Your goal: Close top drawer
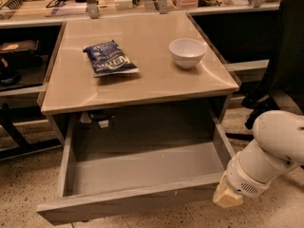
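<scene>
One top drawer (133,199) is seen pulled far out beneath the counter (156,87), with the gripper (228,197) at its front right corner.
The drawer is spread across the lower centre of the frame, its long grey front panel near the bottom edge. The gripper, a tan tip on a white arm (278,141), is placed at the lower right, just beside that panel's right end; whether it is open or closed cannot be told. A blue snack bag (110,58) and a white bowl (187,52) are set on the counter.
</scene>
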Motion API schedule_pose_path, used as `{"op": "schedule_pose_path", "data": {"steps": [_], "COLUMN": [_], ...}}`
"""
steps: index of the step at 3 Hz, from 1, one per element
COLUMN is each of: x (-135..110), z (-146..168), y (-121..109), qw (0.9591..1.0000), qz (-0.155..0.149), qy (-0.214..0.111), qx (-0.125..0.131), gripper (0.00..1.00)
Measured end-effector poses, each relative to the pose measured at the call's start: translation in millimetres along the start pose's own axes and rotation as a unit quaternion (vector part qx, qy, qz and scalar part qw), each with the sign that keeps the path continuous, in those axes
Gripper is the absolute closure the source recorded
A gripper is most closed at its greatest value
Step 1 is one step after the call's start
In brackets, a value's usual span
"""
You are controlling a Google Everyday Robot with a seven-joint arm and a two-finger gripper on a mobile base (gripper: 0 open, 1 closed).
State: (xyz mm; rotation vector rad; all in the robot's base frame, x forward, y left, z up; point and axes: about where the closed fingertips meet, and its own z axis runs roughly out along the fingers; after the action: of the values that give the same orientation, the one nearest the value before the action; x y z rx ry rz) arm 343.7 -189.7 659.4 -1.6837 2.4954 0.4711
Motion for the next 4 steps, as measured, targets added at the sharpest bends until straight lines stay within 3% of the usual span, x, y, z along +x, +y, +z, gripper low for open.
{"op": "schedule_pose_path", "data": {"steps": [1,2,4], "x": [-9.8,-9.9,-9.9], "z": [4.2,4.2,4.2], "y": [-14.2,-14.3,-14.3], "qw": [0.9999,0.9999,0.9999], "qz": [-0.012,-0.012,-0.012], "qy": [0.004,0.005,0.005], "qx": [0.01,0.011,0.011], "gripper": [1.0,0.81,0.35]}}
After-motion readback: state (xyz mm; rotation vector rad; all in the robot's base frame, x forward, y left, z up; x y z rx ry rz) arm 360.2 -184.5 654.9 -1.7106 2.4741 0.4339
